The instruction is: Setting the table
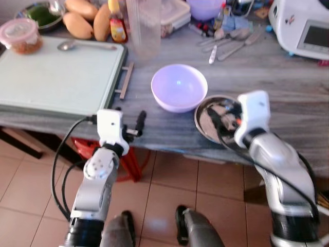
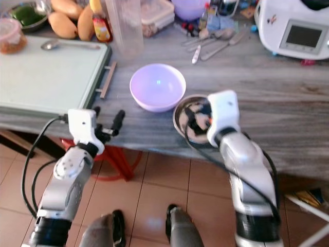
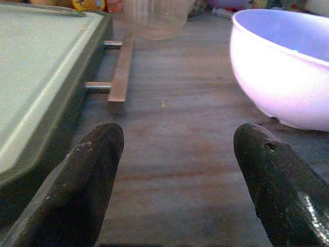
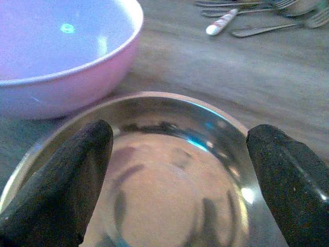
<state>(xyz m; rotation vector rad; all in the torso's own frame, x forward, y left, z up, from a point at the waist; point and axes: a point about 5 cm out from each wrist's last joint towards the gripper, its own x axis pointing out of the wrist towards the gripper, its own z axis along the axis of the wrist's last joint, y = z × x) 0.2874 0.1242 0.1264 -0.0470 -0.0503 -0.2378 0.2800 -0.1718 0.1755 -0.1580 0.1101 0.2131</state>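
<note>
Right gripper [image 1: 224, 117] (fingers spread) over steel bowl [image 1: 205, 123], lilac bowl [image 1: 179, 86] alongside; left gripper [image 1: 131, 126] likewise spread.

Mangoes [image 1: 81, 19], a sauce bottle [image 1: 117, 23] and a white appliance [image 1: 303, 27] line the back.

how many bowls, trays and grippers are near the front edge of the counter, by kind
Bowls: 2, the lilac bowl and the steel bowl beside it
Trays: 1, the pale green tray
Grippers: 2, the left gripper open over bare counter, the right gripper open over the steel bowl
Total: 5
</note>
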